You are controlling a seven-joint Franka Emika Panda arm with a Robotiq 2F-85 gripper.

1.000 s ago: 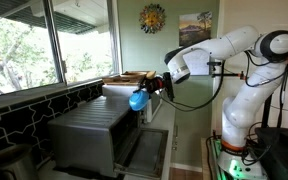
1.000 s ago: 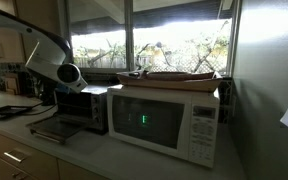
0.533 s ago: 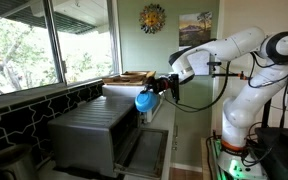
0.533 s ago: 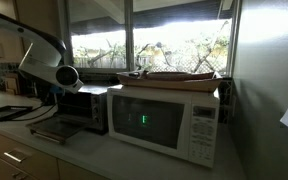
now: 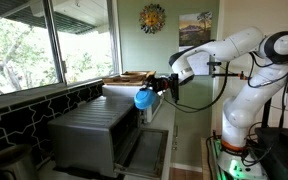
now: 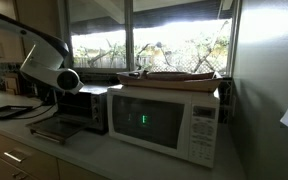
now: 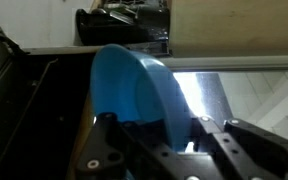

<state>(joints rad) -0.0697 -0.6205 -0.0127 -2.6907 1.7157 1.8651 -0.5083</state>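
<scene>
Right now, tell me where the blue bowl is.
In an exterior view the blue bowl sits in the gripper, in the air above the open door of the toaster oven.

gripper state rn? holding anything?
Gripper: shut on the blue bowl, which sits between the fingers above the toaster oven's open door.

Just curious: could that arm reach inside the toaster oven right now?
Probably yes: the toaster oven door hangs open, and the gripper, holding a blue bowl, hovers near its front with nothing between.
</scene>
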